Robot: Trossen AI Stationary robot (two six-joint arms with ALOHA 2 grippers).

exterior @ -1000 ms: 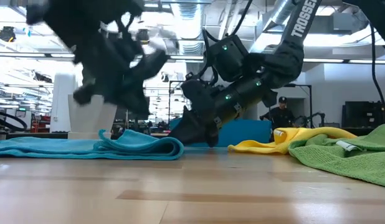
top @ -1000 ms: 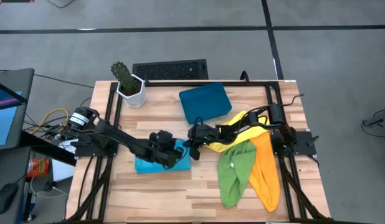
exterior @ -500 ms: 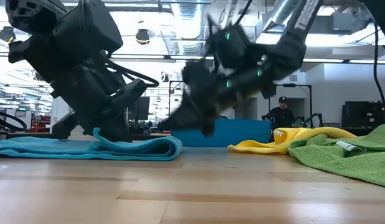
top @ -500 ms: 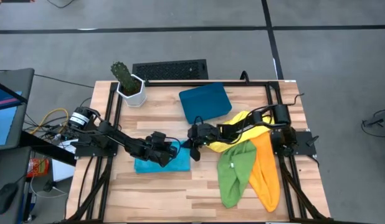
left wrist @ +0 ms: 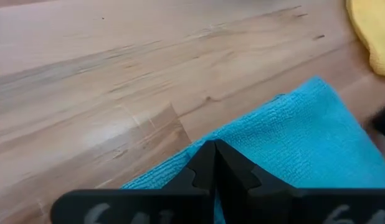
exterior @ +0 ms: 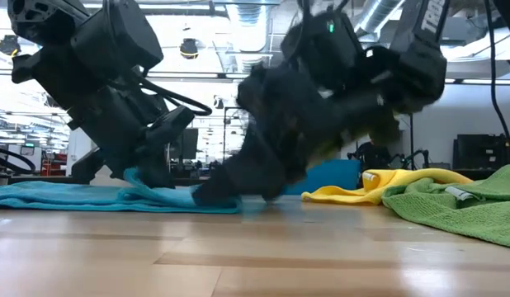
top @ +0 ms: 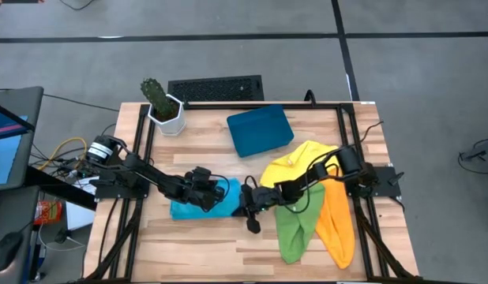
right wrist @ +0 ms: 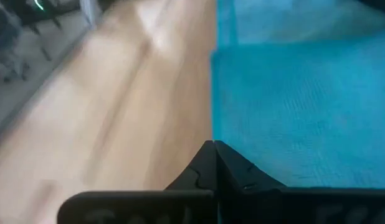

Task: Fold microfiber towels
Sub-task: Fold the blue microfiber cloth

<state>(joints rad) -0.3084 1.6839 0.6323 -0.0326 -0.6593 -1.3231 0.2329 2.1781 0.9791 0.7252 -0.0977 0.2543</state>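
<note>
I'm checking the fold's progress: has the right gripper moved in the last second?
Yes. In the high view the right gripper has moved away from the dark-blue tray, toward the table's near edge, beside the light blue towel.

Light blue towel (top: 203, 208) under left gripper (top: 218, 191), right gripper (top: 249, 214) at its edge, green towel (top: 295, 225) beside

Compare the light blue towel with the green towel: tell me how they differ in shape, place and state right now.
The light blue towel lies as a flat, folded rectangle near the table's middle; the green towel is a loose, rumpled heap toward the right. Both grippers, left and right, are shut at the blue towel's edges, while the green one lies under the right arm, partly overlapping the orange towel. Both are plain soft cloths on the wooden table.
</note>
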